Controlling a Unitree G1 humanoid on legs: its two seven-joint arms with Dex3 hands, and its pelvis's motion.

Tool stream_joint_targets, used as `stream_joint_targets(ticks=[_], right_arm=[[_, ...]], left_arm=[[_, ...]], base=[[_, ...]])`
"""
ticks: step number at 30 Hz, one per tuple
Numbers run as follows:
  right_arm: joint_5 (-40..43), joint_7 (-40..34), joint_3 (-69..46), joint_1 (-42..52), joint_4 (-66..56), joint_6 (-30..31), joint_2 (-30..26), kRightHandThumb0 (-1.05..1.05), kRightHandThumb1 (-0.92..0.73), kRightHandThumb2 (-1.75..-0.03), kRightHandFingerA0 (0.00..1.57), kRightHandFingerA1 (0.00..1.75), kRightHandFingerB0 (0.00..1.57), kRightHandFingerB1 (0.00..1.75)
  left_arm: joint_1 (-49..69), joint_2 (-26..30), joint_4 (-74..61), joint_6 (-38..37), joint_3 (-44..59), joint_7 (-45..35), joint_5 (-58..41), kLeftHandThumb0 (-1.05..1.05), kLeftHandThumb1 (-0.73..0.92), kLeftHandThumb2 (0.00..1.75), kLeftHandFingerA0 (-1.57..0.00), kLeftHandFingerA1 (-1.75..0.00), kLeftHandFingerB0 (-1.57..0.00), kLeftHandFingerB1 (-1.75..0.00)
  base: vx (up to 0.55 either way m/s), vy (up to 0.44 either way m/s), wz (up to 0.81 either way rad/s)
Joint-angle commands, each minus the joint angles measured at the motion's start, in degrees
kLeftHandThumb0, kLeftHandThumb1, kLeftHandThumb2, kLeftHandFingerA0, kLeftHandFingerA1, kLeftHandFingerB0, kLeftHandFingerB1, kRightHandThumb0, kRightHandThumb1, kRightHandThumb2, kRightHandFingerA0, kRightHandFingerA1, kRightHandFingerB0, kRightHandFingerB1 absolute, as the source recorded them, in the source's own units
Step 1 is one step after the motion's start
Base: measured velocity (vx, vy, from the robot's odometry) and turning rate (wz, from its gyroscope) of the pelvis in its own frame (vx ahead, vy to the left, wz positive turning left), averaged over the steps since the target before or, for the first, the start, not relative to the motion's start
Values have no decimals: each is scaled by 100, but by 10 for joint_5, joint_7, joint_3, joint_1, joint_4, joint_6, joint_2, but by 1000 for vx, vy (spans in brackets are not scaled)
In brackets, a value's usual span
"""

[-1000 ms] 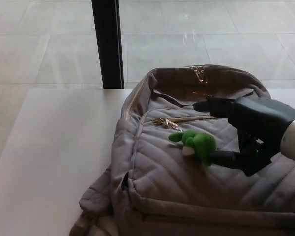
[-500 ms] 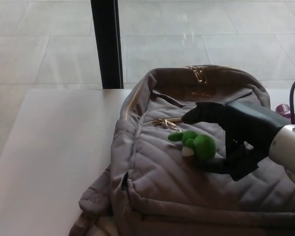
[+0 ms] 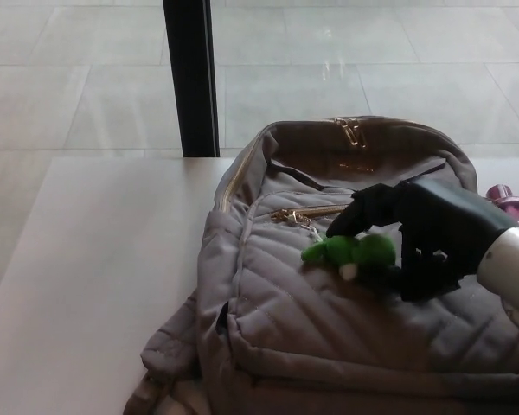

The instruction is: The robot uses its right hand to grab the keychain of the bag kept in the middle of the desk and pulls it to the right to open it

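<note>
A grey quilted backpack [image 3: 311, 328] lies on the white desk [image 3: 95, 259] with its front pocket facing up. A gold zipper [image 3: 307, 213] runs across the pocket, its pull at the left end. A green plush keychain [image 3: 350, 252] hangs from that pull and rests on the fabric. My right hand [image 3: 419, 238] comes in from the right with its black fingers curled over and under the plush, closed around its right part. My left hand does not show.
A black post [image 3: 190, 76] stands behind the desk's far edge, left of the bag. A pink object [image 3: 509, 197] peeks out past the bag at the right. Pale tiled floor lies beyond the desk.
My right hand has moved left over the plush keychain and its fingers have closed around it. The plush has shifted slightly and now lies flatter.
</note>
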Motion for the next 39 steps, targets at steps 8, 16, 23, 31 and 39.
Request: stream_joint_targets(ticks=[8,16,23,31,39], right_arm=[[-42,2,43,35,13,4,15,-24,-62,-92,95,166,93,62],[-81,-50,37,68,21,-43,12,-31,-55,-118,92,175,73,151],[-99,-136,-20,98,19,-90,47,-29,-57,-112,98,175,76,131],[-77,-180,-91,100,32,-130,90,-33,-57,-111,89,175,69,158],[-48,-184,-176,54,46,-130,115,-27,-54,-113,91,175,76,157]], left_arm=[[3,3,0,-1,3,-7,-4,-72,88,66,-64,-56,-54,-41],[2,2,7,-2,1,-6,-3,-75,89,67,-68,-56,-53,-41],[13,6,4,-23,-15,5,13,-75,92,69,-65,-52,-54,-41],[20,6,-3,-25,-17,1,8,-73,76,114,-63,-66,-50,-57],[18,6,5,-22,-15,0,4,-79,92,76,-67,-56,-56,-42]], base=[[0,0,0],[0,0,0],[0,0,0],[0,0,0],[0,0,0]])
